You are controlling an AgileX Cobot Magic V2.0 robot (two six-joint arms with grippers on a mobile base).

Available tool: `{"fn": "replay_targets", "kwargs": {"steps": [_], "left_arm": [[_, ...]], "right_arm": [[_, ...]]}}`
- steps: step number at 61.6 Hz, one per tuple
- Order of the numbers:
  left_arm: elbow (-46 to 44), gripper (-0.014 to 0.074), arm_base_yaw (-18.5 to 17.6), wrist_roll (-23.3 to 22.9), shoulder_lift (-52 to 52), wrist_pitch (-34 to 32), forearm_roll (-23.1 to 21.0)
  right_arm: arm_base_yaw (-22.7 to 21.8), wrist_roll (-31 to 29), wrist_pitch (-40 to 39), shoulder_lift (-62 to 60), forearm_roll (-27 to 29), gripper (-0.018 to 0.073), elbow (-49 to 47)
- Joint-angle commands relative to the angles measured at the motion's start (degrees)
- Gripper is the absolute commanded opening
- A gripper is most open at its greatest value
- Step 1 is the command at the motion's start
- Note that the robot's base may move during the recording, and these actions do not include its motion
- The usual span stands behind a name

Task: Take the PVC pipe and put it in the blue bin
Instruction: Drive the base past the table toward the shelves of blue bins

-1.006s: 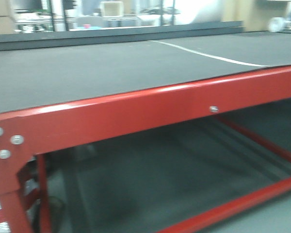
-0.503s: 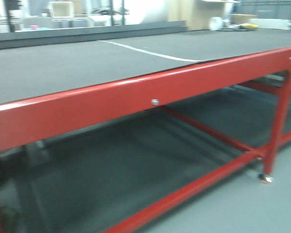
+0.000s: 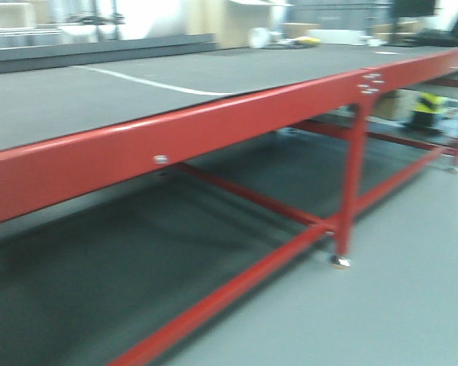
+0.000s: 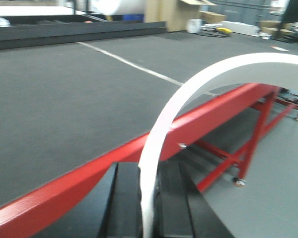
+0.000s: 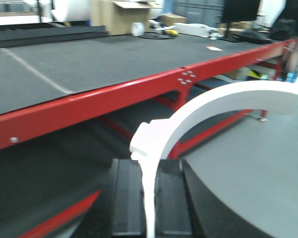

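In the left wrist view, my left gripper (image 4: 149,168) is shut on a white curved PVC pipe (image 4: 188,94). The pipe rises from between the black fingers (image 4: 126,198) and arcs off to the right. In the right wrist view, my right gripper (image 5: 149,163) is shut on a similar white curved PVC pipe piece (image 5: 208,101), which has a small step near the fingers (image 5: 126,198). I cannot tell whether the two are one piece. The blue bin is out of view. Neither gripper shows in the front view.
A long red-framed table (image 3: 214,126) topped with a dark grey mat (image 3: 99,91) and a white line runs across the front view. Its leg (image 3: 351,183) stands on a small metal foot, with low crossbars beneath. Boxes and clutter (image 3: 305,34) lie beyond the far end, above grey floor (image 3: 397,305).
The front view has swept right along the table. The bolt on the rail slid left, and a table leg, the far end and more floor came into view.
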Motion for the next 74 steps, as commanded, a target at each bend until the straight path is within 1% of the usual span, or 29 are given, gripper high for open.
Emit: {"fn": "replay_targets", "kwargs": {"steps": [1, 74], "left_arm": [[-0.08, -0.0111, 0.18, -0.14, -0.12, -1.32, -0.25], [-0.08, -0.0111, 0.18, -0.14, -0.12, -1.32, -0.25]], "right_arm": [[-0.06, 0.07, -1.51, -0.19, -0.04, -0.0169, 0.01], [-0.06, 0.07, -1.61, -0.19, -0.04, -0.0169, 0.01]]}}
